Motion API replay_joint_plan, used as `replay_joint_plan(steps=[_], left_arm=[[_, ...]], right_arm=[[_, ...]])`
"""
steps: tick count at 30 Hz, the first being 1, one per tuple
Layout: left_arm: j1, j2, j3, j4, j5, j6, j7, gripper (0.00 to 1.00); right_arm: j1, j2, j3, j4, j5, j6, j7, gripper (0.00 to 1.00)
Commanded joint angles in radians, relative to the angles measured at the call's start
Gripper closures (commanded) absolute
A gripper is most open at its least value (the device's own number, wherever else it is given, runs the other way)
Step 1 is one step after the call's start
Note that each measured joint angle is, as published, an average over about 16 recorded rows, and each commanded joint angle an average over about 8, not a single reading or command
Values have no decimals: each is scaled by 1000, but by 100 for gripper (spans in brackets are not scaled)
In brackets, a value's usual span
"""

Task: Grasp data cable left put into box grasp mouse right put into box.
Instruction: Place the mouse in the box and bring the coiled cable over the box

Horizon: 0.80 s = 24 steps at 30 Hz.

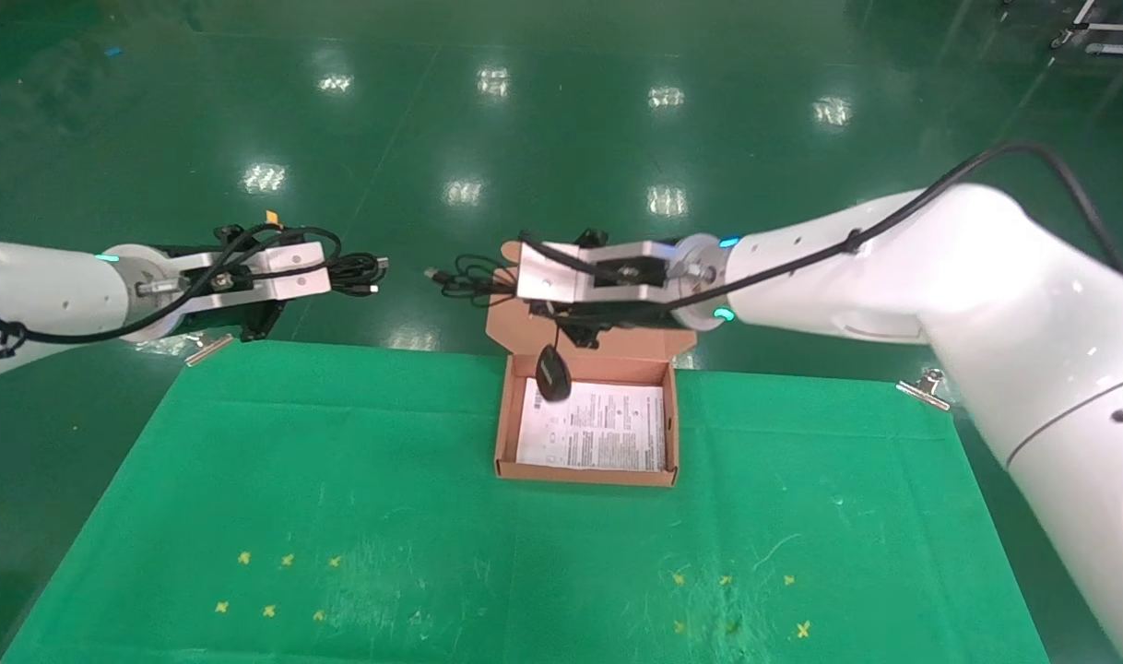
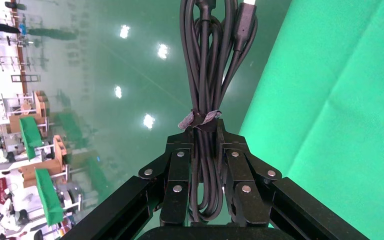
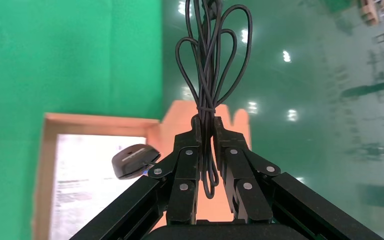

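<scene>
The box (image 1: 587, 470) sits open on the green cloth (image 1: 340, 516). The mouse (image 1: 553, 373) hangs over it by its cord (image 3: 207, 145), pinched in the right gripper (image 1: 525, 277). Farther left, the left gripper (image 1: 326, 267) pinches the data cable (image 2: 207, 100).

The setting was an industrial robot-testing hall: a glossy green floor (image 1: 561, 120) reflected ceiling lights, and similar cloth-covered workstations (image 2: 40, 150) stood in rows beyond.

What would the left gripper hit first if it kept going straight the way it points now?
Probably the mouse's bundled cord held by the right gripper; the left gripper, holding the data cable, points toward it, though depth is unclear.
</scene>
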Motion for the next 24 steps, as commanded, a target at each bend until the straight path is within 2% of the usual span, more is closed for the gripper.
replay_joint_plan(steps=[1, 7, 16, 17, 24], left_arm=[[5, -3, 0, -18, 12, 7, -17, 100], [11, -6, 0, -37, 24, 14, -34, 100], [14, -8, -1, -46, 31, 18, -43, 100], [14, -8, -1, -47, 31, 18, -43, 100], [15, -8, 0, -49, 33, 19, -44, 100]], right_arm=[[-9, -1, -30, 10, 18, 10, 17, 100], [-36, 2, -100, -8, 79, 41, 82, 100], [-54, 3, -176, -118, 119, 72, 165, 100], [-56, 3, -183, -125, 120, 75, 171, 94], [-63, -1, -232, -145, 114, 73, 196, 6]])
